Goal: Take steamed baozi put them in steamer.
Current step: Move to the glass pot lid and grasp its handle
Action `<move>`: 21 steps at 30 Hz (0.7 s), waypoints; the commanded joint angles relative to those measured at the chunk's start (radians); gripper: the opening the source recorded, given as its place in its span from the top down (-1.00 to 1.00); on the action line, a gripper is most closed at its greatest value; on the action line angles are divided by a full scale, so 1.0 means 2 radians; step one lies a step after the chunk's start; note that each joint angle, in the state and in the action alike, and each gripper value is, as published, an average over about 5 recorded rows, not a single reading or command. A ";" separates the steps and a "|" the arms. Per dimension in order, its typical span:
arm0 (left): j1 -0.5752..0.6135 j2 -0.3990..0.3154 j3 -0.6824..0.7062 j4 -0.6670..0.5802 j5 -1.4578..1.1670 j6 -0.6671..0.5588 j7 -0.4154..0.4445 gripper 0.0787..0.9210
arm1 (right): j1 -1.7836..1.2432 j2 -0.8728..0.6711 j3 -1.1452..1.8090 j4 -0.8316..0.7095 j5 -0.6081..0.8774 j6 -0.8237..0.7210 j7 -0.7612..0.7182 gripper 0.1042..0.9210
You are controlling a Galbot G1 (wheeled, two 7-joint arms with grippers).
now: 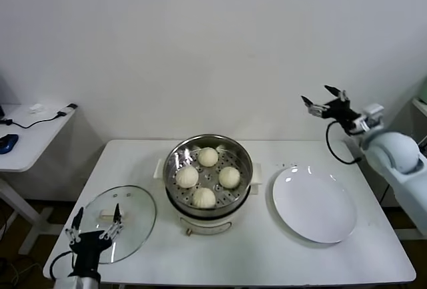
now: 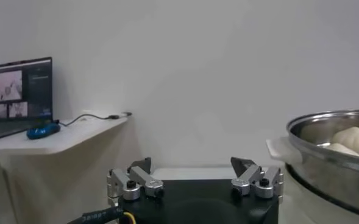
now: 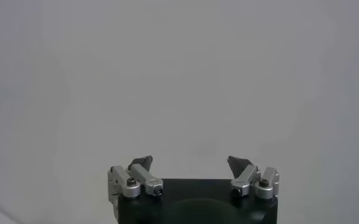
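Nearest the robot, the left gripper [image 1: 97, 225] hangs low over the near left corner of the white table [image 1: 267, 265], its two fingers spread wide apart with nothing between them. Directly under and just beyond its fingertips lies the round glass lid [image 1: 127, 215], flat on the tabletop. Farther out from that claw and to its right stands the steamer [image 1: 209, 169], a shiny steel pot on a white base with side handles; in the left wrist view its rim [image 2: 331, 131] rises just off to one side of the open fingers. All four steamed baozi [image 1: 207, 177] sit inside it on the perforated tray, one toward the back, one on each side and one toward the front, close together but each in its own spot. Just beyond the steamer's right handle lies a flat white plate [image 1: 313, 203], bare. Well above and behind the plate, the right gripper [image 1: 322, 100] is raised in the air past the table's far right edge, also standing wide open and holding nothing; its wrist camera sees only the plain wall beyond its fingers. Far off to the left gripper's left, a small side desk [image 1: 30, 135] carries a blue object [image 1: 7, 143] and a cable.
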 commanded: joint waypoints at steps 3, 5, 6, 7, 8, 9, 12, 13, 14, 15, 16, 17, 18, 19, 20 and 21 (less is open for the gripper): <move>-0.004 0.032 -0.019 0.024 0.041 -0.035 -0.022 -0.77 | -0.471 0.180 0.330 0.063 -0.107 0.131 -0.003 -0.76; -0.002 0.036 -0.022 0.032 0.061 -0.054 -0.031 -0.77 | -0.483 0.205 0.321 0.064 -0.112 0.145 -0.007 -0.76; 0.000 0.038 -0.024 0.037 0.073 -0.063 -0.037 -0.77 | -0.488 0.214 0.316 0.064 -0.113 0.151 -0.009 -0.76; 0.001 0.039 -0.025 0.040 0.086 -0.070 -0.042 -0.77 | -0.493 0.224 0.310 0.062 -0.114 0.157 -0.011 -0.76; 0.003 0.040 -0.026 0.044 0.102 -0.077 -0.050 -0.77 | -0.497 0.234 0.303 0.060 -0.116 0.164 -0.011 -0.76; 0.003 0.041 -0.027 0.049 0.124 -0.085 -0.061 -0.77 | -0.500 0.242 0.296 0.058 -0.119 0.170 -0.012 -0.76; -0.002 0.042 -0.034 0.077 0.226 -0.121 -0.111 -0.77 | -0.508 0.266 0.276 0.056 -0.133 0.184 -0.012 -0.76; -0.005 0.042 -0.039 0.091 0.282 -0.135 -0.133 -0.77 | -0.509 0.273 0.270 0.057 -0.139 0.186 -0.011 -0.76; -0.008 0.043 -0.048 0.106 0.344 -0.151 -0.158 -0.77 | -0.511 0.279 0.263 0.058 -0.145 0.186 -0.010 -0.76; -0.010 0.046 -0.058 0.122 0.409 -0.165 -0.182 -0.77 | -0.511 0.285 0.258 0.061 -0.150 0.185 -0.009 -0.76; -0.011 0.049 -0.067 0.137 0.467 -0.175 -0.202 -0.77 | -0.512 0.289 0.253 0.064 -0.154 0.182 -0.008 -0.76; -0.009 0.055 -0.072 0.152 0.517 -0.179 -0.218 -0.77 | -0.512 0.293 0.247 0.068 -0.158 0.179 -0.007 -0.76; -0.007 0.062 -0.075 0.167 0.551 -0.179 -0.231 -0.77 | -0.512 0.296 0.243 0.073 -0.161 0.176 -0.006 -0.76; -0.002 0.072 -0.074 0.180 0.577 -0.171 -0.237 -0.77 | -0.511 0.298 0.239 0.078 -0.165 0.172 -0.003 -0.76; 0.003 0.081 -0.071 0.191 0.594 -0.160 -0.241 -0.77 | -0.511 0.300 0.234 0.082 -0.169 0.168 0.000 -0.76; 0.008 0.090 -0.067 0.204 0.609 -0.148 -0.245 -0.77 | -0.510 0.302 0.229 0.086 -0.175 0.164 0.005 -0.76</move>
